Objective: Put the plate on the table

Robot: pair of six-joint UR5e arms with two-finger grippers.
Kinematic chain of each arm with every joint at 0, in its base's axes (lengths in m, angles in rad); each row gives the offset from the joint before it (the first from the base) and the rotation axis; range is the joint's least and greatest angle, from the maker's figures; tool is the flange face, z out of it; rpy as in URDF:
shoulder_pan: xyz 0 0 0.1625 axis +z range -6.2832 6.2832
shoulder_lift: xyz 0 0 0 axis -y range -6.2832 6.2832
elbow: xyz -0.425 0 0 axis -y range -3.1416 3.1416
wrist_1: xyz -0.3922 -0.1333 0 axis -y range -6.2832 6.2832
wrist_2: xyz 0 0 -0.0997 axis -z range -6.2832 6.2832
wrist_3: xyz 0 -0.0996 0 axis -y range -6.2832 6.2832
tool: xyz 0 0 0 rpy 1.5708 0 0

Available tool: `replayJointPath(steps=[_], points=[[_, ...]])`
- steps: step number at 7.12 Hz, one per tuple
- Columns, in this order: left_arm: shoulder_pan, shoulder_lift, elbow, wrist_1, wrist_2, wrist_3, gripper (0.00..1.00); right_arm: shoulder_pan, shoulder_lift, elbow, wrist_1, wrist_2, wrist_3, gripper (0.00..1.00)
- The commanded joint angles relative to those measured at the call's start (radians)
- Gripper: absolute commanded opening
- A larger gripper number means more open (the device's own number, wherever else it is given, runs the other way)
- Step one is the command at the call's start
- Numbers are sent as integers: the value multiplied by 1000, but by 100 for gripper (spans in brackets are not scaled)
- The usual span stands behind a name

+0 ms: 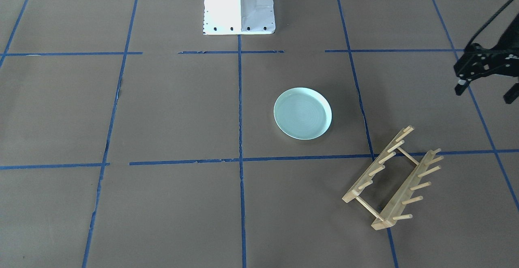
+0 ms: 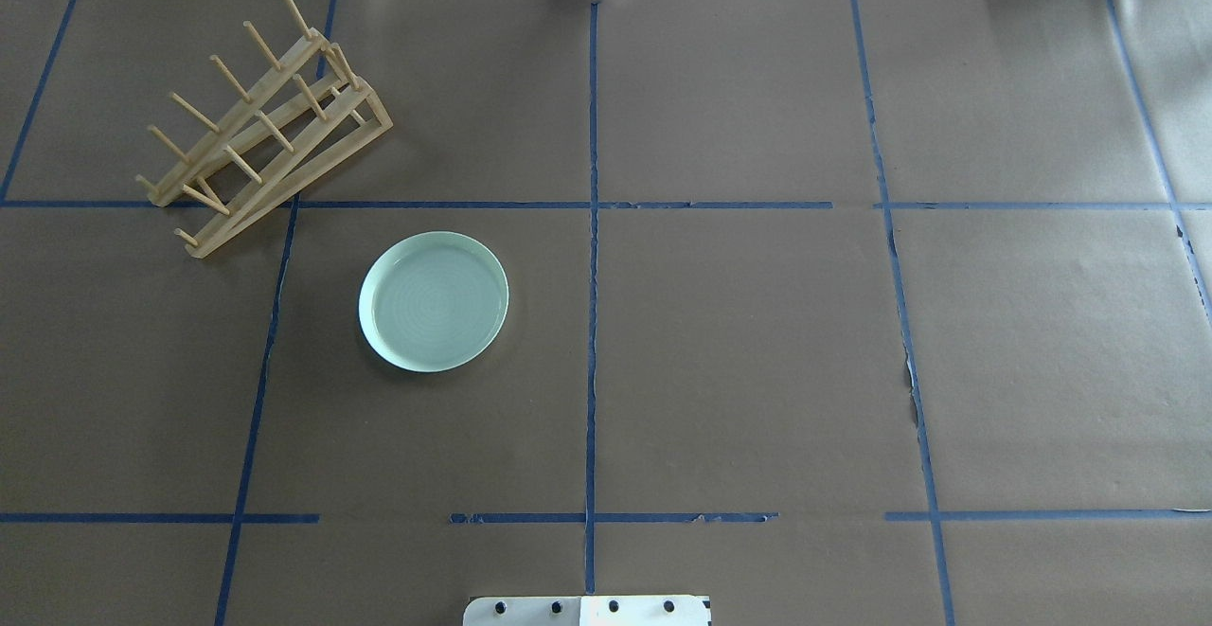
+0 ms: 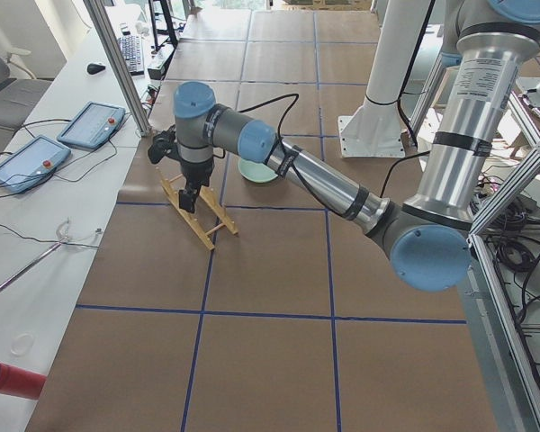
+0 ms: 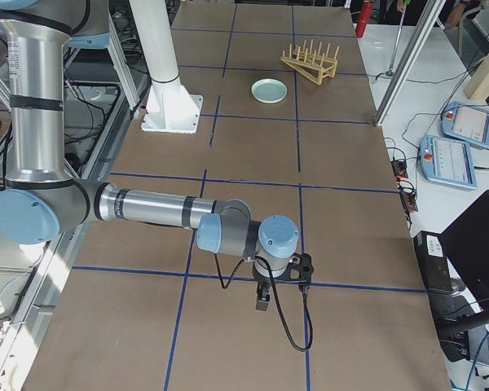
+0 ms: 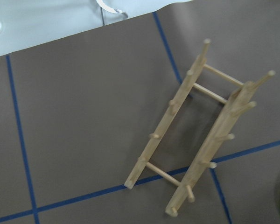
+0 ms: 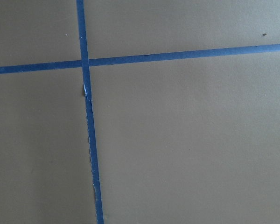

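Note:
The pale mint-green plate (image 1: pixel 303 113) lies flat on the brown table (image 1: pixel 162 118), right side up, with nothing touching it. It also shows in the overhead view (image 2: pixel 434 301) and small in the side views (image 3: pixel 256 171) (image 4: pixel 270 90). My left gripper (image 1: pixel 484 93) hangs above the table beside the wooden rack, well away from the plate, with its fingers spread and empty. My right gripper (image 4: pixel 263 297) hovers low over the table far from the plate. It shows only in the exterior right view, and it is open.
A wooden peg rack (image 1: pixel 393 179) stands at an angle across a tape line near the plate, and it fills the left wrist view (image 5: pixel 200 135). The white robot base (image 1: pixel 239 6) sits at the table's robot-side edge. The right wrist view shows only table and blue tape (image 6: pixel 86 93).

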State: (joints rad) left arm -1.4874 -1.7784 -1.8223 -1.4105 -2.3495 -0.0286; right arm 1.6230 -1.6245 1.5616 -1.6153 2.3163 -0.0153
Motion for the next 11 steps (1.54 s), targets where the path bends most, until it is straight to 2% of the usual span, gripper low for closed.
replayJointPath(steps=[1,2,6,11], points=[[-48,88,165,-65,-28,124,100,0,0,0,0,0,0,100],[-48,99,210,-83,-27,125,100,0,0,0,0,0,0,100],[-92,166,222,-79,-30,138,100,0,0,0,0,0,0,100],[-94,166,224,-74,-28,133,100,0,0,-2,0,0,0,100]])
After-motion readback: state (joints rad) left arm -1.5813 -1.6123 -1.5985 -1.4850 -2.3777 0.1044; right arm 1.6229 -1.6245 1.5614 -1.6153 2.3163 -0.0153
